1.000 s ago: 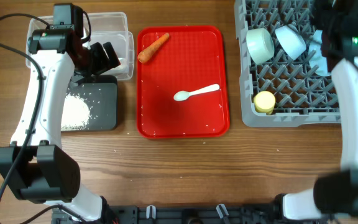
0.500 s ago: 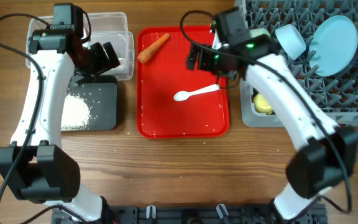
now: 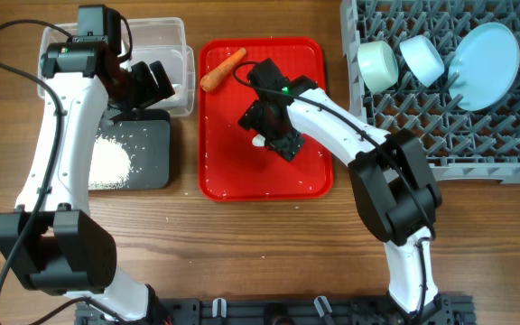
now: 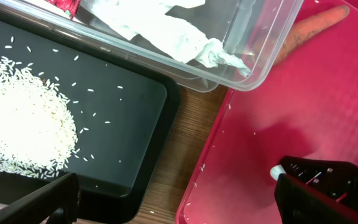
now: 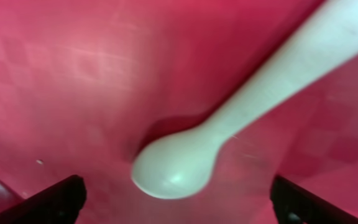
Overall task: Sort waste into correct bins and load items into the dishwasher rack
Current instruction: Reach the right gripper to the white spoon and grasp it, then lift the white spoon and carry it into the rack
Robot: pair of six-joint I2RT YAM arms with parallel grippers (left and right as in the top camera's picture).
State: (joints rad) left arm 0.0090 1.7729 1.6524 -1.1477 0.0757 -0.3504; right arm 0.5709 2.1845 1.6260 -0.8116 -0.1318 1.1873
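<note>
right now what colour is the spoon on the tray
White spoon, clearest in right wrist view.

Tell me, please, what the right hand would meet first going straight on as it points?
Most likely the white plastic spoon, its bowl lying directly ahead on the red tray; depth is unclear.

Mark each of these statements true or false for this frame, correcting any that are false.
1. The orange carrot lies on the flat red plastic tray. True.
2. The white plastic spoon is in the grey pegged plastic rack. False: it lies on the red tray, under the open right pincer.
3. The loose white rice grains sit in the clear plastic rectangular tub. False: they lie on the shallow black rectangular tray.
4. The pale blue round plate stands in the rack. True.
</note>
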